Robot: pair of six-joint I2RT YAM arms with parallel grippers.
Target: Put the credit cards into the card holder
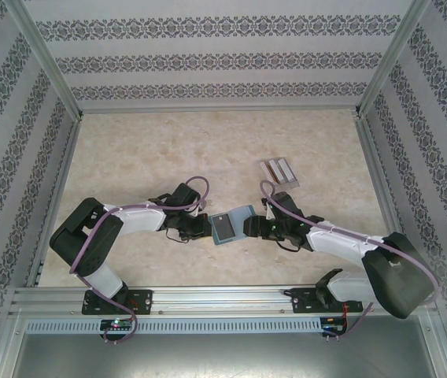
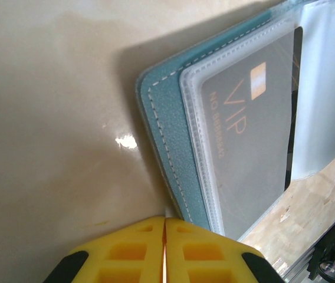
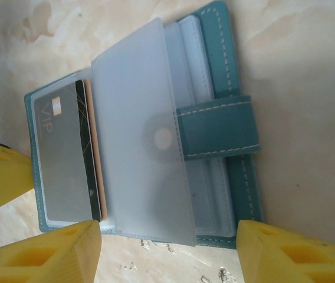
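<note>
The teal card holder (image 1: pixel 230 226) lies open on the table between my two grippers. In its left clear pocket sits a grey credit card (image 3: pixel 61 159) marked VIP (image 2: pixel 244 130), with dark and copper-coloured card edges just beside it. A frosted sleeve (image 3: pixel 138 135) stands half-turned over the middle, across the snap strap (image 3: pixel 217 128). My left gripper (image 2: pixel 165 233) is shut, its tips at the holder's stitched edge (image 2: pixel 167 141) with nothing seen between them. Near the holder's long edge my right gripper (image 3: pixel 167 230) stands open and holds nothing. Credit cards (image 1: pixel 278 170) sit side by side in a clear box at the back right.
Patterned walls and aluminium posts (image 1: pixel 50 63) close in the tabletop on three sides. A metal rail (image 1: pixel 223 299) with the arm bases runs along the near edge. The left gripper's yellow finger (image 3: pixel 2 174) shows at the holder's far side in the right wrist view.
</note>
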